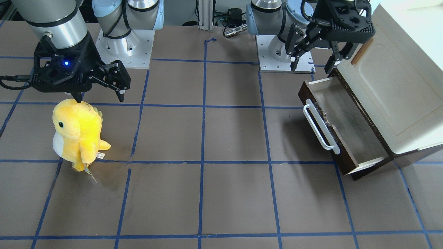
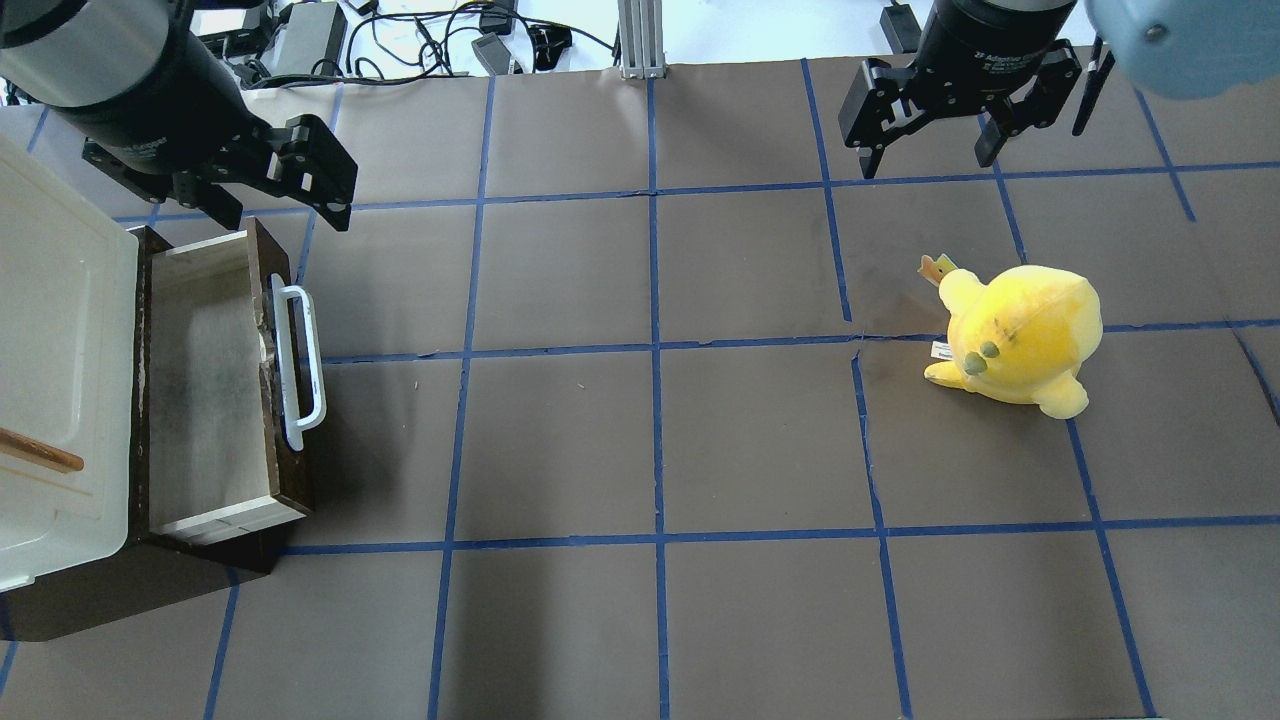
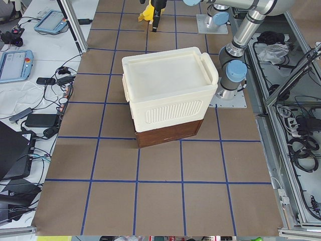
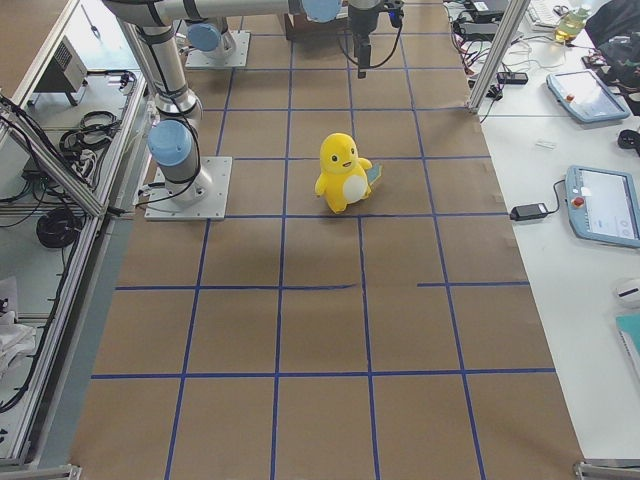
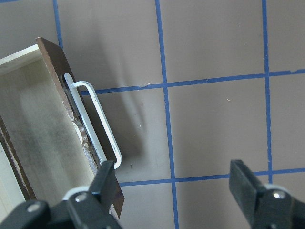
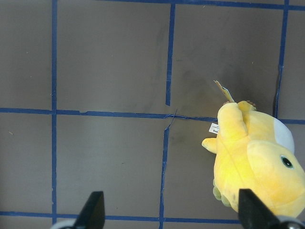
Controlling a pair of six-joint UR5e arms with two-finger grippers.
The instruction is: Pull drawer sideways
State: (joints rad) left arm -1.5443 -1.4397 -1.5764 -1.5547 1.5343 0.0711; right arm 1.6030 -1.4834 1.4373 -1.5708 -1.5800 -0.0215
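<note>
The drawer [image 2: 205, 380] stands pulled out of the cream cabinet [image 2: 50, 350] toward the table's middle. It has a dark brown front, a white bar handle [image 2: 300, 365] and a bare grey-brown floor. It also shows in the front view [image 1: 349, 124] and the left wrist view [image 5: 38, 133]. My left gripper [image 2: 280, 205] is open and empty, hovering above the drawer's far end, clear of the handle [image 5: 100, 124]. It shows in the front view [image 1: 313, 65] and its wrist view [image 5: 174, 176] too. My right gripper [image 2: 927, 160] is open and empty, far off on the right side.
A yellow plush toy [image 2: 1020, 335] stands on the right side of the table, just below my right gripper [image 1: 99, 97], and shows in the right wrist view [image 6: 252, 162]. The cabinet [image 3: 170, 90] sits on a dark brown base [image 3: 170, 133]. Blue tape lines grid the brown table.
</note>
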